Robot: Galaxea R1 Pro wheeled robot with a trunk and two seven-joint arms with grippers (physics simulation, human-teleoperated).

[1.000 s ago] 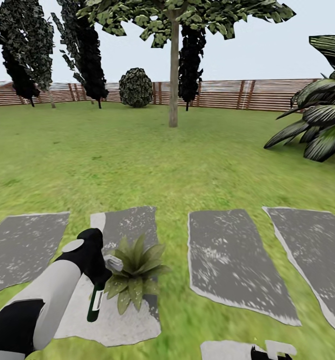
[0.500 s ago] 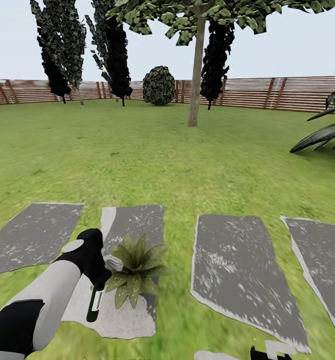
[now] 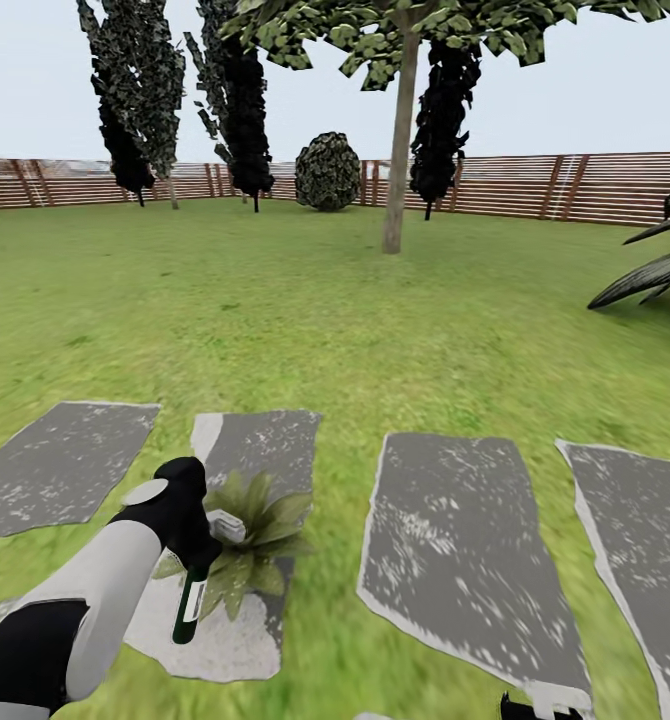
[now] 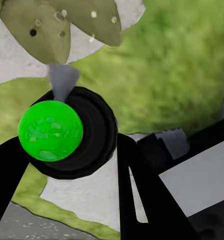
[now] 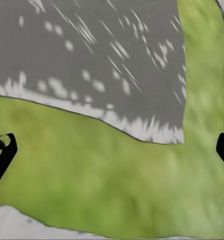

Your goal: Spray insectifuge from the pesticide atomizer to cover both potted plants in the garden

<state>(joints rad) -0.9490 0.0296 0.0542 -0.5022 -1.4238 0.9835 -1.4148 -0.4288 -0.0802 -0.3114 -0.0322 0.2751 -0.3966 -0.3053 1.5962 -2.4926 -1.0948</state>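
In the head view, the left gripper (image 3: pixel 197 560) at the lower left of the frame is closed on the pesticide atomizer (image 3: pixel 187 605), which hangs downward, its pale label visible. Just to the right of it, touching in the picture, one potted plant (image 3: pixel 243 535) stands on a stepping stone (image 3: pixel 260 445). I judge that the spraying of this plant is the step in hand.

In the left wrist view, the atomizer's round top, here bright green, sits at the left middle, between dark fingers (image 4: pixel 142 195), and a spotted leaf is in the upper left. The next move probably needs the nozzle aimed across all the leaves.

In the right wrist view, the right gripper (image 5: pixel 112 150) is open over grass and a grey stone, fingertips at both edges.
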